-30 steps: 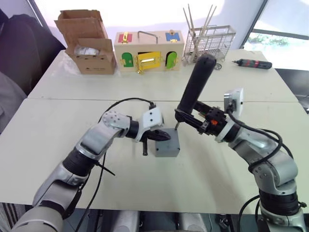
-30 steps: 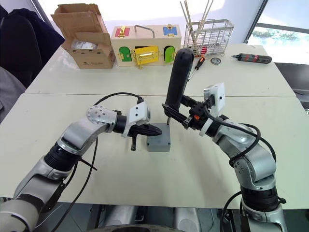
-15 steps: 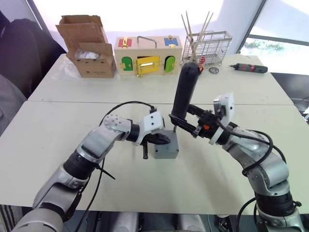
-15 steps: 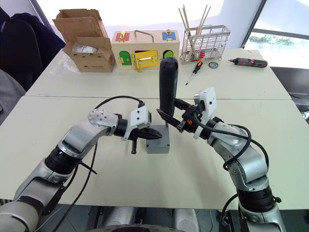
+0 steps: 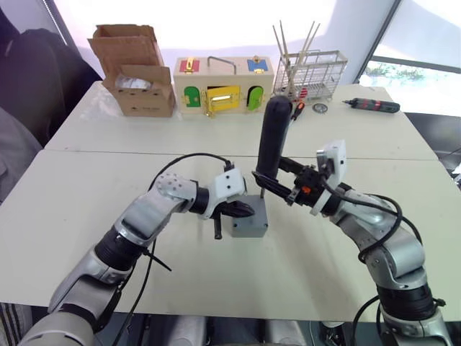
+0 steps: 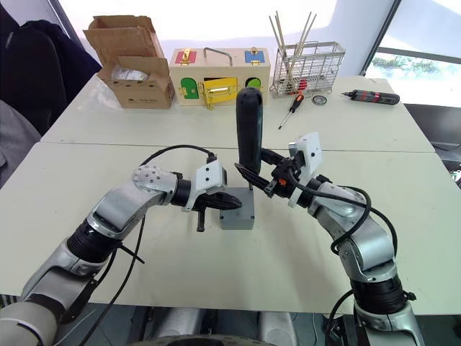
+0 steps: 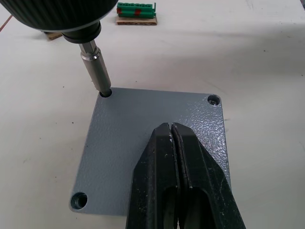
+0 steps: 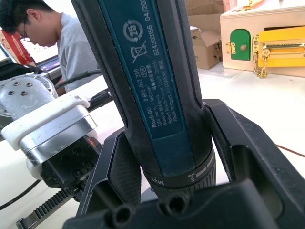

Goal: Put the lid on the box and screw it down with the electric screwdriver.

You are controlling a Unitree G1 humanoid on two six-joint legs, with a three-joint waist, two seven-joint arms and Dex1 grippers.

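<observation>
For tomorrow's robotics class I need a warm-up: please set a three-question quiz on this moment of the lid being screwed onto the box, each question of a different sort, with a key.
1. True or false: the left gripper presses down on the lid with its fingers shut.
2. Multiple choice: the bit of the electric screwdriver stands in
A. a corner hole of the lid
B. the middle of the lid
C. the table beside the box
3. Fill in: the right gripper is shut on the ______.

Key:
1. True.
2. A.
3. Electric screwdriver.
</observation>
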